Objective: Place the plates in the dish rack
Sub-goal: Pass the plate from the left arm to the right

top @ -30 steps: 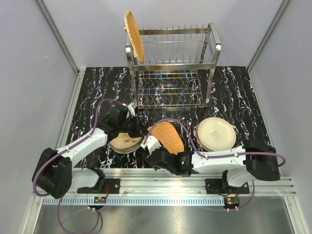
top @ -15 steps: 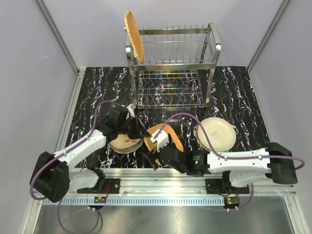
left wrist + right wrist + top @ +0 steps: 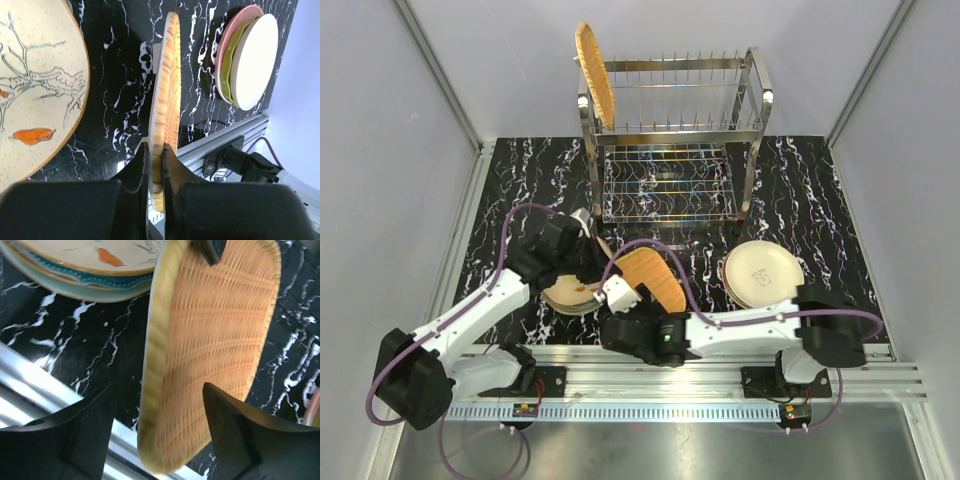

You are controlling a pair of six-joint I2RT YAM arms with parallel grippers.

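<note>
Opened wider, my right hand now gapes around the woven plate; left hand pinches its probably stiff, light rim.

woven plate: orange wicker, rough, matt. dish rack: shiny steel wire. bird-print plate: smooth, glazed, ceramic look. table: black marbled, glossy.

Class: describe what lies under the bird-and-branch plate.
Under the bird-and-branch plate a teal plate shows at its rim, then a pale green plate. Their centres are covered.
</note>
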